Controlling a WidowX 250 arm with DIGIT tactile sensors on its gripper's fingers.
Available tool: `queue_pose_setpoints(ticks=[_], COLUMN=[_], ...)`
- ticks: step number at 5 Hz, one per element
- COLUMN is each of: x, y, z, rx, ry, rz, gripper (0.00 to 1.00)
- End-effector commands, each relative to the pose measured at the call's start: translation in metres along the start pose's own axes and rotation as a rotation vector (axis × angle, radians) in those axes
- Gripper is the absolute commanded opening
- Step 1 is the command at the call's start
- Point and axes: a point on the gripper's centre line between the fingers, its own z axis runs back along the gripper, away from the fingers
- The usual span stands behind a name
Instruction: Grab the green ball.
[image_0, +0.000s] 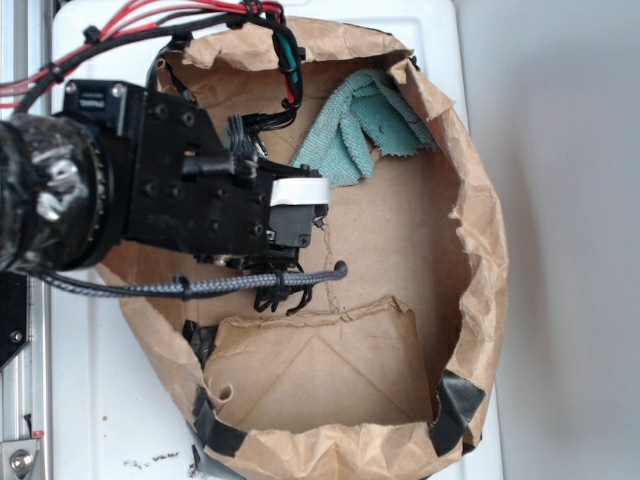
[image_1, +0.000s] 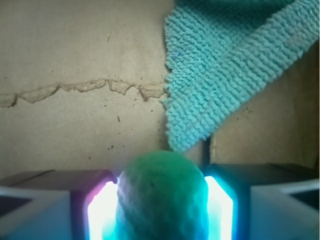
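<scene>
The green ball sits squeezed between the two glowing pads of the end effector in the wrist view, its mint surface matte and finely dimpled, its rounded top bulging up above the pads. The pads press against both of its sides, so the end effector is clamped on it. Just beyond the ball lies the teal cloth, a looped terry weave with a zigzag edge, its pointed corner reaching down close to the ball. Under both runs the brown paper floor of the bag, creased and marked by a ragged torn seam to the ball's far left. In the exterior view the black arm reaches into the crumpled brown paper bag, whose rolled rim is patched with black tape; the ball itself is hidden beneath the arm there, and the cloth lies bunched against the bag's wall. The bag rests on a white tabletop.
</scene>
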Motion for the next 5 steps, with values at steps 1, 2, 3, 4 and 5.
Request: queue_pose_setpoints(ticks=[1,2,3,4,5], x=[0.015,0.02,0.035,0.048,0.061], y=[0.002,0.001,0.006,0.013,0.014], z=[0.038,0.089,0.124,0.151,0.172], rx=[-0.064,-0.134,-0.161,-0.205,-0.219], ry=[-0.034,-0.016,-0.022,-0.002,-0.005], rz=[0.014,0.032,0.066,0.085,0.105], gripper=[0.0,0.0,0.0,0.0,0.0])
